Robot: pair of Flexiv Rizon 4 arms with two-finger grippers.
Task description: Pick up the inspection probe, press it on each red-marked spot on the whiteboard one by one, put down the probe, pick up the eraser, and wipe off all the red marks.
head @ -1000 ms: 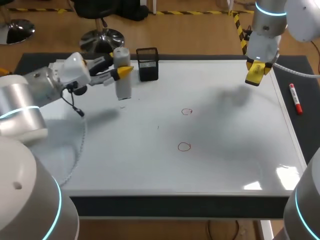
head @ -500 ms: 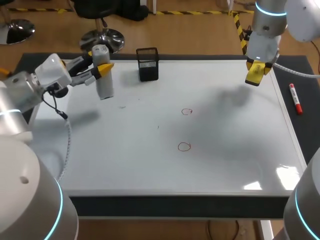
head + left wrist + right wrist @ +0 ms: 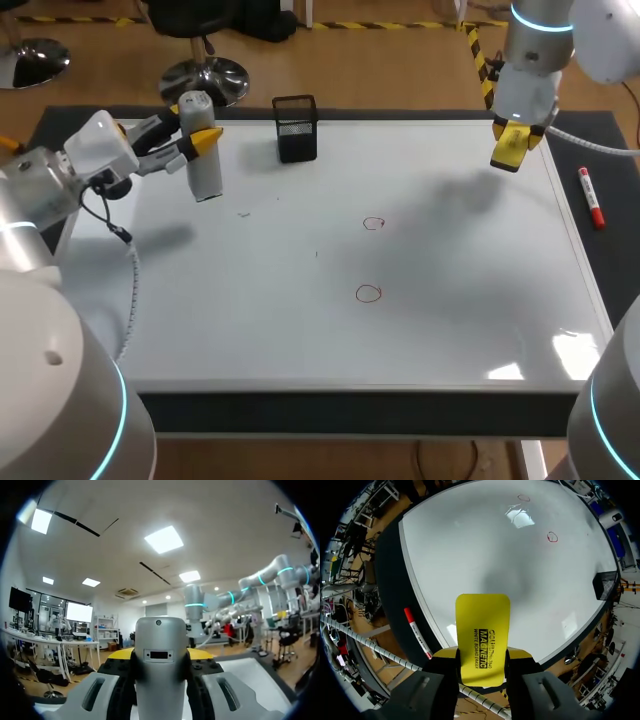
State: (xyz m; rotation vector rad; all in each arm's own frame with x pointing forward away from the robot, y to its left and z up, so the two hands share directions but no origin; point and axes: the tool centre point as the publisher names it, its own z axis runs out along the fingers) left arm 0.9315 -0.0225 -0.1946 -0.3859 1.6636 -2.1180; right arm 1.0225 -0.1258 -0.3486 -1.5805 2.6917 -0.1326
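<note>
The left claw (image 3: pixel 197 141) is closed on the grey probe (image 3: pixel 205 168), held between its fingers. The right claw (image 3: pixel 516 130) grips the yellow eraser (image 3: pixel 509 150), with the whiteboard (image 3: pixel 450 320) under it.

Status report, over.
Left gripper shut on probe, far left. Right gripper shut on eraser, far right corner. Two red marks unwiped. Black holder clear of them.

A: Is any writing visible?
B: Yes, in the right wrist view: lines of black print, one in large bold capitals, on the yellow eraser (image 3: pixel 482 639) held between the right gripper's (image 3: pixel 482 653) fingers.
A: Any signs on the whiteboard (image 3: pixel 450 330)?
B: Hand-drawn marks: a red circle (image 3: pixel 373 223) near its middle and a second red circle (image 3: pixel 369 293) just nearer the robot.
</note>
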